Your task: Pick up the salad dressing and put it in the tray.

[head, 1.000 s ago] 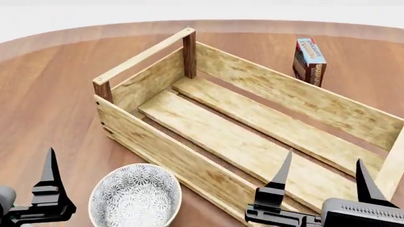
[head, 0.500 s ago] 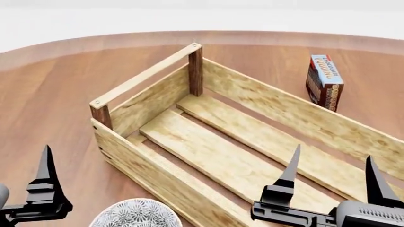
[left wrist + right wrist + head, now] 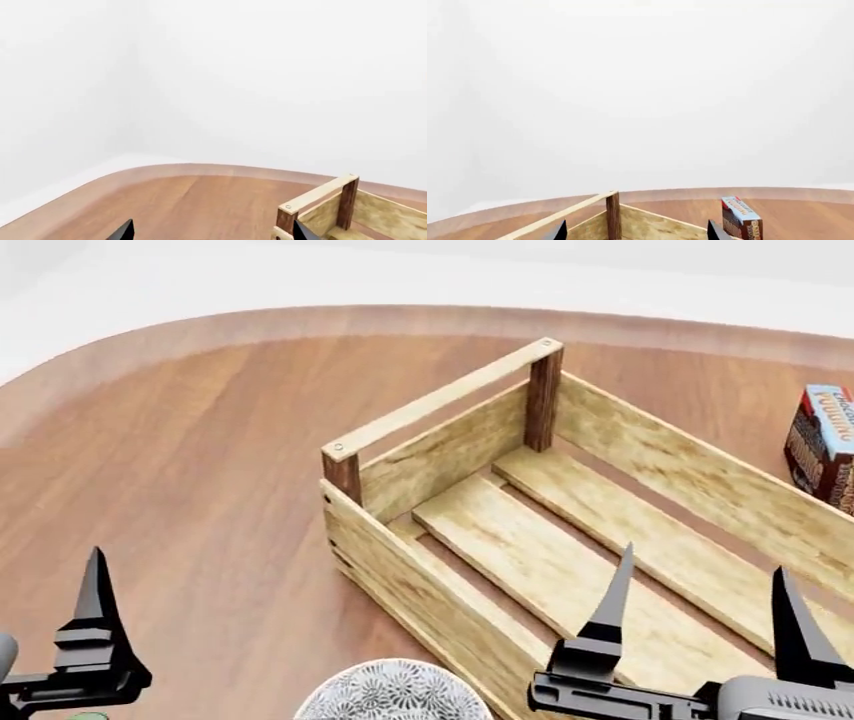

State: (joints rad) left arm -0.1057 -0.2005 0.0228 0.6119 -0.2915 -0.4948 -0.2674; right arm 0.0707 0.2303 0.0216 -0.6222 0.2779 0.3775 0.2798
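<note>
The tray (image 3: 441,402) is a light-wood crate with dark corner posts, and nothing lies in it. It also shows in the left wrist view (image 3: 317,192) and the right wrist view (image 3: 560,216). My left gripper (image 3: 212,232) is open and empty, low over the table to the left of the tray; one of its fingers (image 3: 96,605) shows in the head view. My right gripper (image 3: 703,615) is open and empty over the tray's near part, also seen in its wrist view (image 3: 638,232). A tiny green sliver (image 3: 84,717) shows under the left gripper; I cannot tell whether it is the salad dressing.
A white patterned bowl (image 3: 394,695) sits by the tray's near wall. An upright blue-and-red box (image 3: 827,445) stands beyond the tray at the far right, also in the right wrist view (image 3: 739,217). The round wooden table's edge (image 3: 267,322) curves at the back.
The head view has swung left, so the tray, the box and the bowl sit further right in the picture. Both grippers stay open and keep their places.
</note>
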